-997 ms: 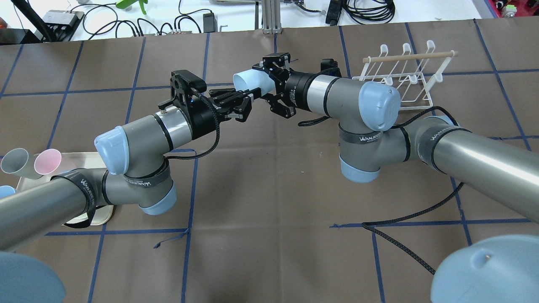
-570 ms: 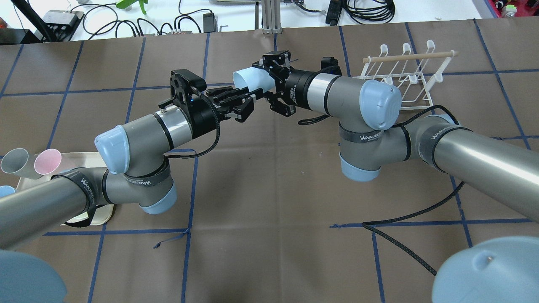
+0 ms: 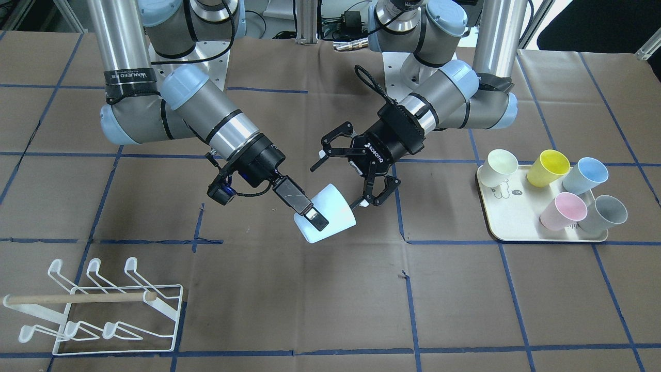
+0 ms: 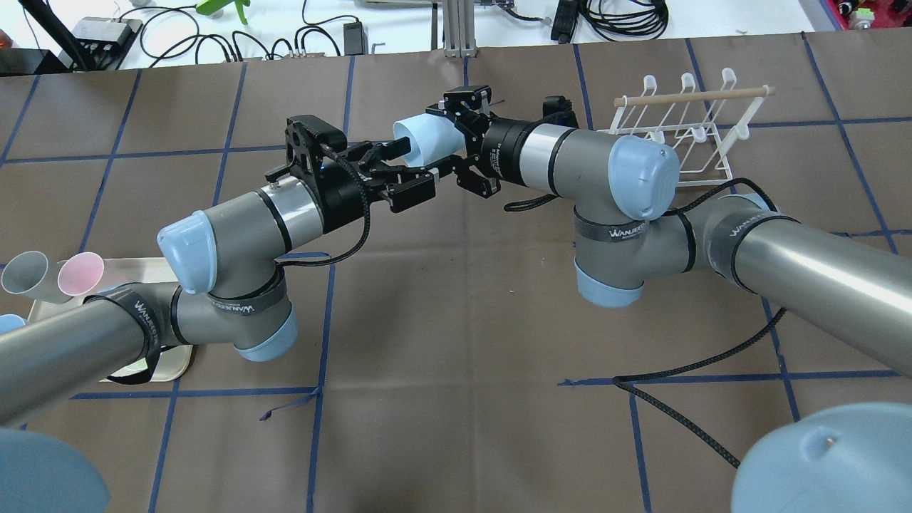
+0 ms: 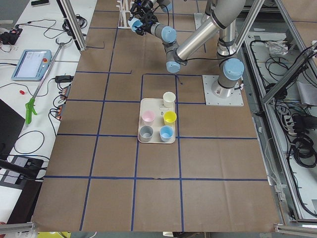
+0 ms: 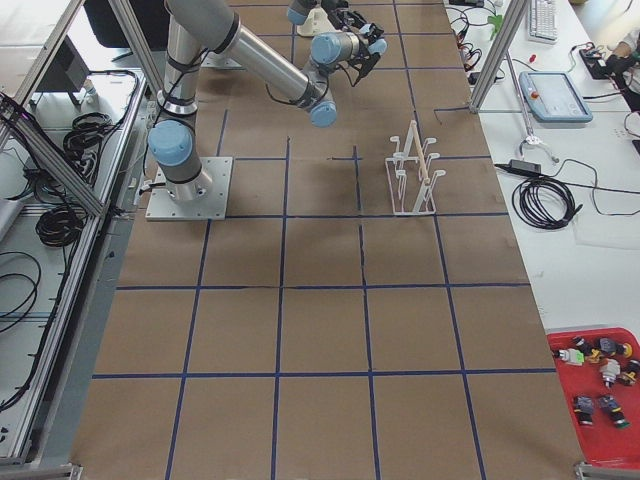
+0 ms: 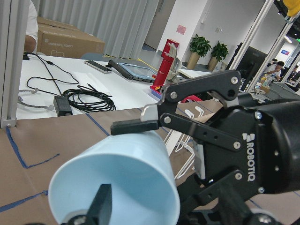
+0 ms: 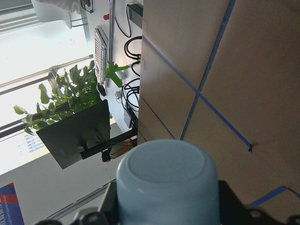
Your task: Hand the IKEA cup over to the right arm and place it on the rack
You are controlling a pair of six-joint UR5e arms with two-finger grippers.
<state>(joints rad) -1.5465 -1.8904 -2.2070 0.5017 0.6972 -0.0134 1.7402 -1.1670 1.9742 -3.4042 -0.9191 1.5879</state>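
Above the middle of the desk (image 3: 320,289), pale blue cup (image 3: 335,206) is grasped by the right end effector (image 3: 317,214), base facing sideways. At the cup's mouth the left end effector (image 3: 342,181) is released, fingers spread wide. Near the desk's far right corner stands the white wire rack (image 3: 77,298).

cream tray (image 3: 519,217) | five cups (image 3: 563,212) standing on it | all different colours
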